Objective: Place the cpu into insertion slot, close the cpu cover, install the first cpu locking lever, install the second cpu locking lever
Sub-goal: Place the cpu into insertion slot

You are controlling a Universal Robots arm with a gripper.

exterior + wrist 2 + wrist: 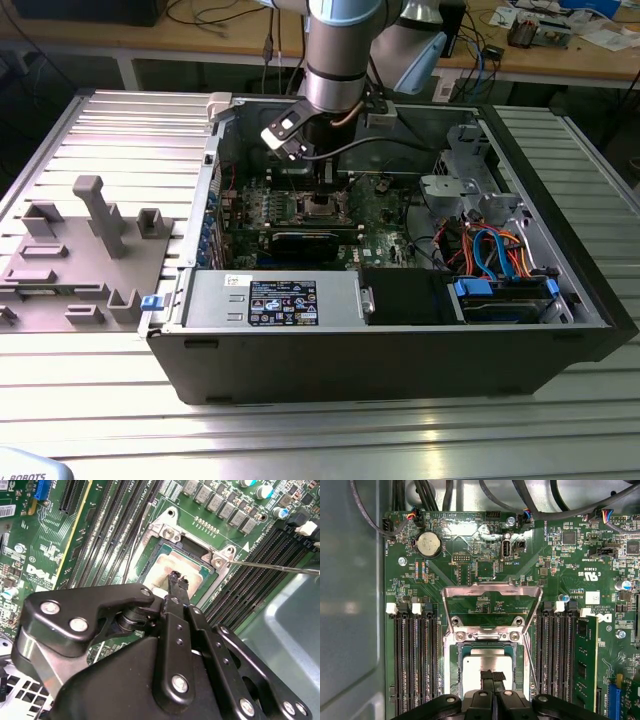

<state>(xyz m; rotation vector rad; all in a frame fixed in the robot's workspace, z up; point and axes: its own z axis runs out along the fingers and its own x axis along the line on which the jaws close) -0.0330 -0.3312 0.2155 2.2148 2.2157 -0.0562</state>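
Hand (pixel 492 676) pinched, seemingly touching seated cpu (pixel 472 672); cpu cover (pixel 491 591) raised

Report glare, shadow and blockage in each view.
Exterior view: light streaks the ribbed table; the case interior is dim. First wrist view: glare whitens the raised cpu cover. Second wrist view: the black gripper hides part of the glinting cpu.

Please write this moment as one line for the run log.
gripper: shut, tips at cpu | cpu: in socket | cpu cover: open
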